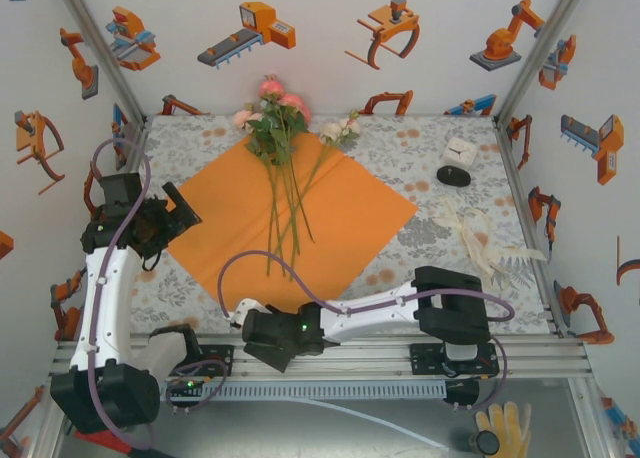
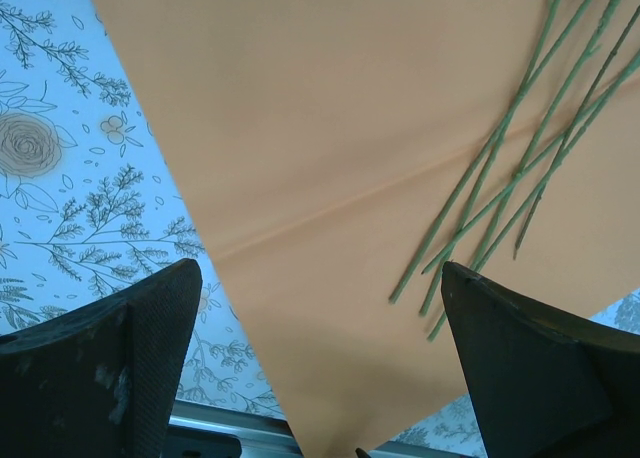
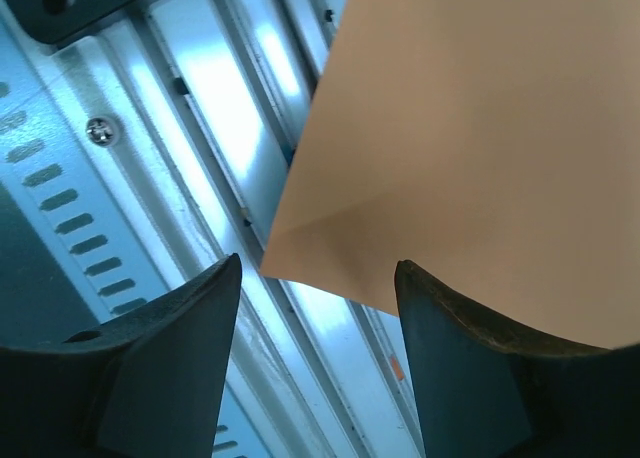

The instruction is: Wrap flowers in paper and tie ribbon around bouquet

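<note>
The orange paper [image 1: 340, 213] lies flat on the table as a diamond. The flowers [image 1: 272, 108] lie across it, with the pink and cream blooms past its far corner and the green stems [image 2: 500, 158] running down its middle. The cream ribbon [image 1: 480, 233] lies loose to the right of the sheet. My left gripper [image 1: 180, 210] hovers open at the sheet's left corner, with the paper [image 2: 320, 128] below its fingers [image 2: 150, 328]. My right gripper [image 1: 285, 330] is at the near corner. Its jaws stand apart, with the tip of the paper [image 3: 480, 108] between them, touching neither finger.
The grey floral cloth [image 1: 440, 128] covers the table. A small white-and-black object [image 1: 457, 163] sits at the back right. The aluminium rail [image 3: 230, 108] runs along the near edge just under the paper's corner. A yellow glove [image 1: 505, 423] lies below the table.
</note>
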